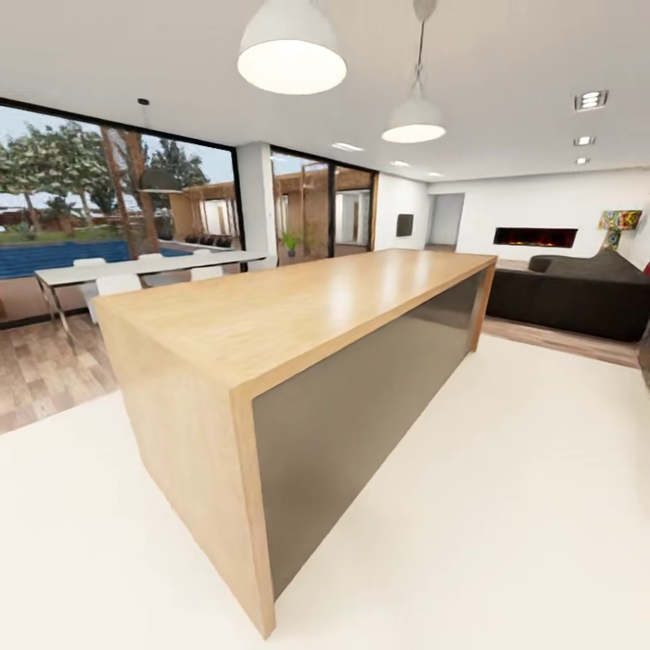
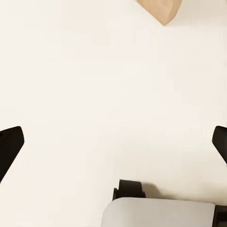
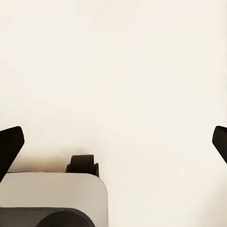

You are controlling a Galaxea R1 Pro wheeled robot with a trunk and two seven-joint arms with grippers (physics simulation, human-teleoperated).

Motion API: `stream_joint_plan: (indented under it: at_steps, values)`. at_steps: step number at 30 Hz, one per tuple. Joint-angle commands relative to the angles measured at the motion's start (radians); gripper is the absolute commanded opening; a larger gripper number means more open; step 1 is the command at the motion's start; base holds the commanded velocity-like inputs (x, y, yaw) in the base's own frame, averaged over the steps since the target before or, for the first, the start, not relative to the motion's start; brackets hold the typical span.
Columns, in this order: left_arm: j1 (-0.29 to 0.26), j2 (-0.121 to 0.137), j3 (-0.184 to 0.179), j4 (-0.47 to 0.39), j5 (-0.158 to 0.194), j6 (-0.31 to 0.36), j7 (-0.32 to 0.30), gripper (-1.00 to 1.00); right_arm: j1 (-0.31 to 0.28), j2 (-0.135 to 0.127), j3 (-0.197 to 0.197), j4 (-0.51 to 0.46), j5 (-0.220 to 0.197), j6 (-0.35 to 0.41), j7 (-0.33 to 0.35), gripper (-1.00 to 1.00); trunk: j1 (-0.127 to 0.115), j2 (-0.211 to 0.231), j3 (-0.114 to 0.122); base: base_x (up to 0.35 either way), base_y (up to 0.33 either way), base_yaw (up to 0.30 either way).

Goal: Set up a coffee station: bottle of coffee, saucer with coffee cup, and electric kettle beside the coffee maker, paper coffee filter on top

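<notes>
Facing a wooden island block (image 1: 298,316); left pincer (image 2: 113,142) and right pincer (image 3: 113,142) spread wide, empty.

No text, label, brand, number or sign could be read anywhere — not on the wooden island block (image 1: 298,307), the pendant lamps (image 1: 291,50) or the far wall (image 1: 542,212).

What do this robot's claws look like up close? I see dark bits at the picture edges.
Those dark bits are the left claw fingers: flat, matte black, tapering to blunt tips, with no cables or markings visible. The right claw has matching black fingers. Below each sits the robot's rounded pale grey base with a small black caster wheel, over a cream floor.
</notes>
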Motion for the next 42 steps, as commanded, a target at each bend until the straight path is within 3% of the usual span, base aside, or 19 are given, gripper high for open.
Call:
stream_joint_plan:
  at_steps: [1, 42]
  values:
    - [0.0, 0.0, 0.0, -0.001, 0.006, -0.002, 0.0, 1.0, -0.001, 0.0, -0.001, 0.001, 0.0, -0.003, 0.0, 1.0, 0.0, -0.001, 0.0, 0.0, 0.0, -0.247]
    - [0.0, 0.0, 0.0, -0.001, 0.006, -0.002, 0.001, 1.0, -0.001, 0.0, 0.002, 0.001, 0.0, -0.004, -0.004, 1.0, 0.0, -0.001, 0.005, 0.0, 0.0, -0.255]
